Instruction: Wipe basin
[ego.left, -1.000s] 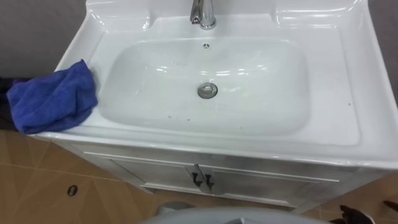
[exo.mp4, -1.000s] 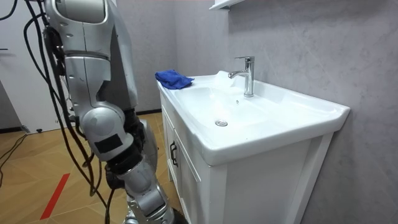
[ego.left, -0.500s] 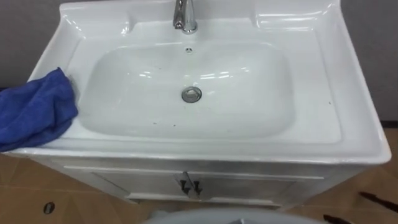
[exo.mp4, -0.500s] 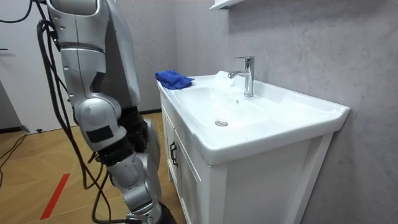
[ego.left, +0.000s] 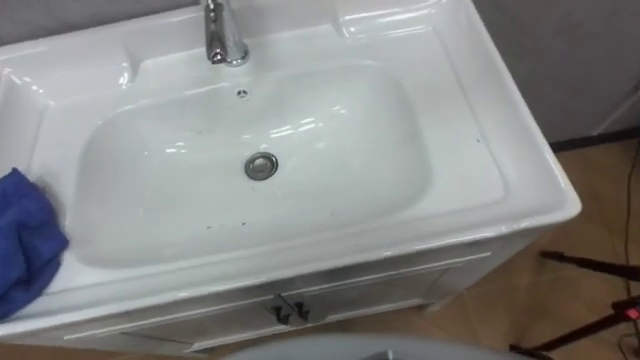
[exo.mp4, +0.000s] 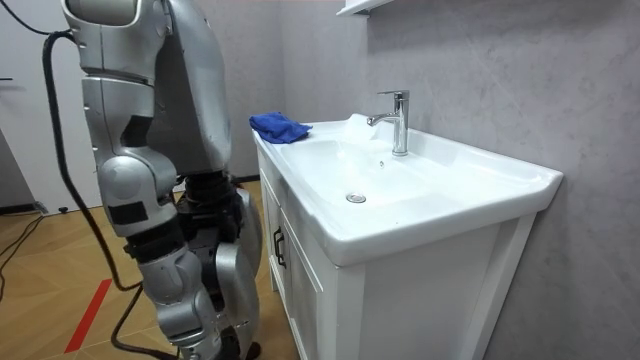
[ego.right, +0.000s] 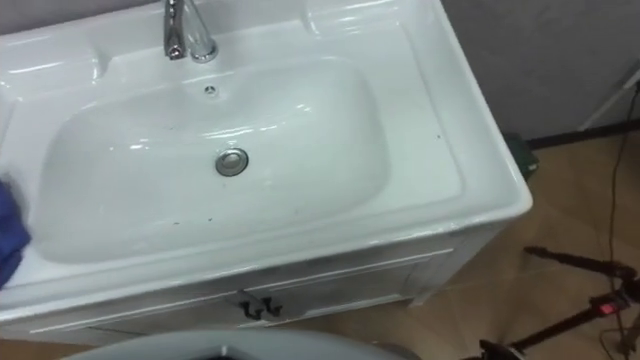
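A white basin (ego.left: 420, 215) tops a white vanity, with a round metal drain (ego.left: 261, 166) in the middle of the bowl and a chrome tap (ego.left: 225, 35) at the back. Small dark specks dot the bowl's front slope. A crumpled blue cloth (ego.left: 25, 250) lies on the basin's left rim, partly cut off by the picture's edge; in the room view the cloth (exo.mp4: 279, 126) sits at the far end of the basin. I stand at the vanity's front, and my near arm hangs down at my side.
Two cabinet doors with dark handles (ego.left: 285, 312) close the vanity below the basin. Dark stand legs (ego.left: 590, 265) lie on the wooden floor at the right. A grey wall runs behind the tap.
The eye view has swung to the right, so the basin and cloth sit further left in it. In the room view my body has shifted towards that view's left. The cloth has not moved.
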